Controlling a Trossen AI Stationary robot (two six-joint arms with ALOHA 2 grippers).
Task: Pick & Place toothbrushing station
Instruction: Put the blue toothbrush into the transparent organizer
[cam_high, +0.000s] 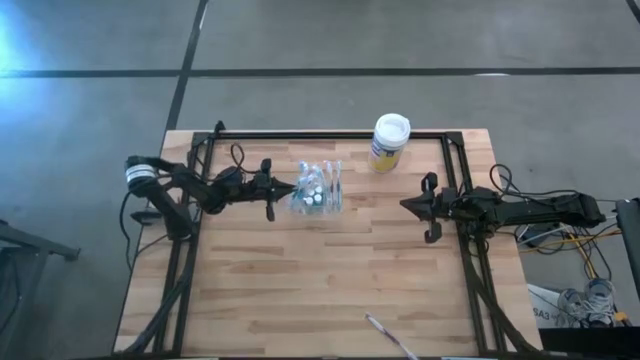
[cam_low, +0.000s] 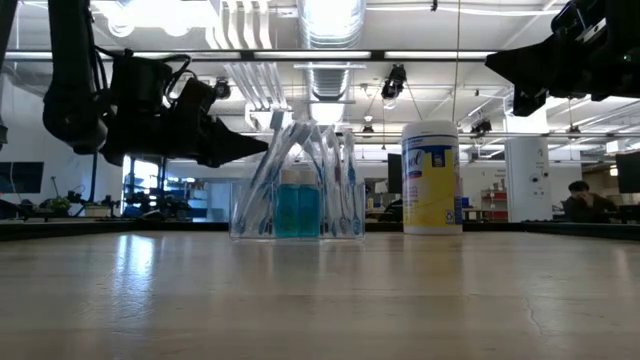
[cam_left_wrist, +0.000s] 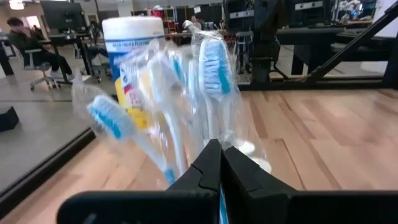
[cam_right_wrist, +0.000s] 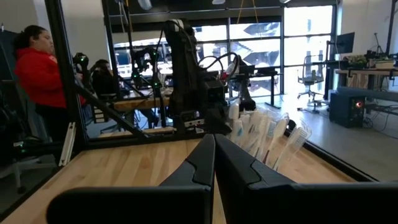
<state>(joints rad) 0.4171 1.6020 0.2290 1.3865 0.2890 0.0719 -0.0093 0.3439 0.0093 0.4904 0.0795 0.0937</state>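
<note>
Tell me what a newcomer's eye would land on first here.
First, the clear holder full of toothbrushes, standing mid-table toward the far edge. The left gripper sits shut right beside it, pointing at it, while the right gripper waits shut at the table's right side. Next, the white-lidded canister with a yellow label, standing near the far edge, apart from the holder.

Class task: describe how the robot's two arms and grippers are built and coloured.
Both arms are dark, jointed and slim, with black cables looping along them. The left gripper and right gripper each end in two tapered black fingers. The left arm carries a pale band near its base.
</note>
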